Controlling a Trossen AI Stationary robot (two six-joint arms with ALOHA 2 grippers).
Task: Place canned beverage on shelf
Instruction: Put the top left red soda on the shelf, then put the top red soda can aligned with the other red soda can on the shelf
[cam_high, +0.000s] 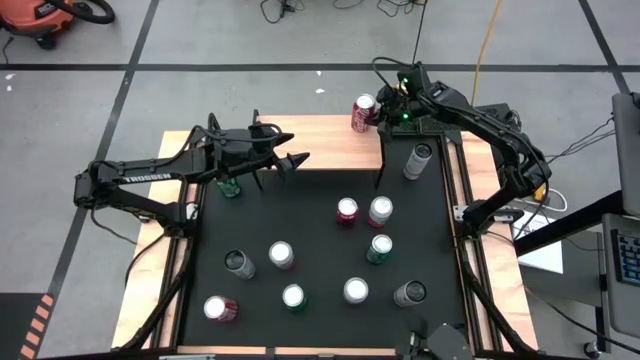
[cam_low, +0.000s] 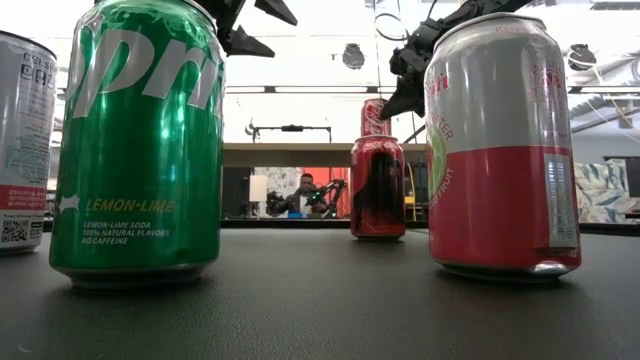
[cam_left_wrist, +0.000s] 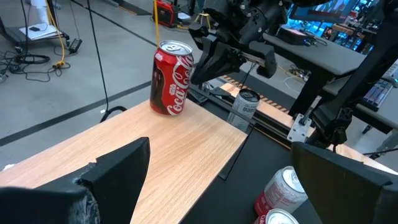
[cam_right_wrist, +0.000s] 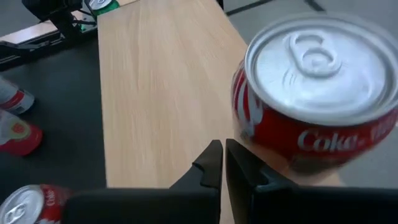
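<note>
High view: cylindrical red can on pale-wood shelf.

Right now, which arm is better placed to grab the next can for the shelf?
Probably the left. The left gripper is open, hovering at the table's far edge above the cans. The right gripper is shut, beside the Coke can standing on the shelf.

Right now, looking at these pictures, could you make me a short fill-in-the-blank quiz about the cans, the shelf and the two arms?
1. The Coca-Cola can stands upright on the ____.
2. The right gripper beside that can has its fingers ____.
3. The left gripper, empty above the shelf's left part, is ____.
4. The big green can in the low view reads lemon-____.

Missing words: shelf; shut; open; lime
</note>
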